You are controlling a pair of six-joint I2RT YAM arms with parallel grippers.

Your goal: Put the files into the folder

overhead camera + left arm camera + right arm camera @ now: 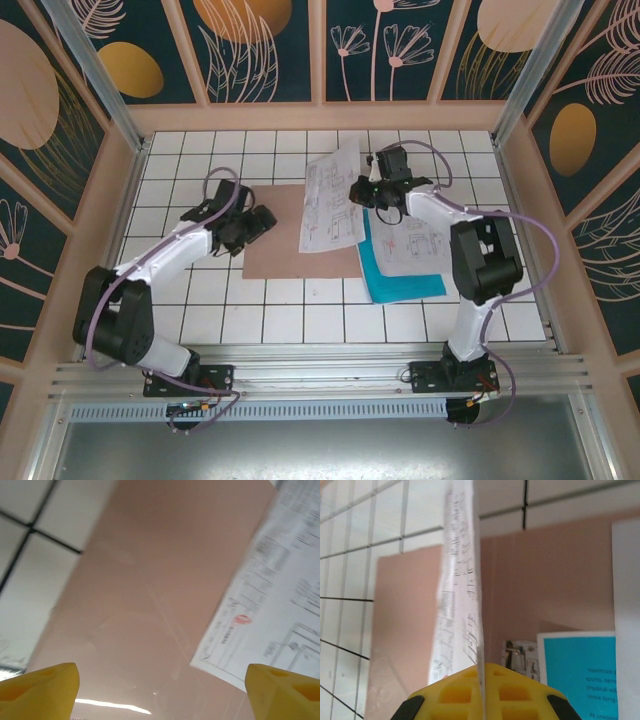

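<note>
At the folder's left edge, the left gripper hovers with jaws spread, empty. The folder lies flat. Over it, the right gripper pinches one sheet by its edge. Other files lie further right, on the teal sheet. It seems best to lower the sheet flat and square to the folder before letting go.

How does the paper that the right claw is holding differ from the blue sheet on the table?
The white sheet is covered in black print; the blue sheet is teal. The white sheet is pinched in the right claw, raised above the folder; the blue sheet lies flat on the table. The white sheet is uncovered; the blue sheet is partly under white pages. Both are thin rectangles.
</note>
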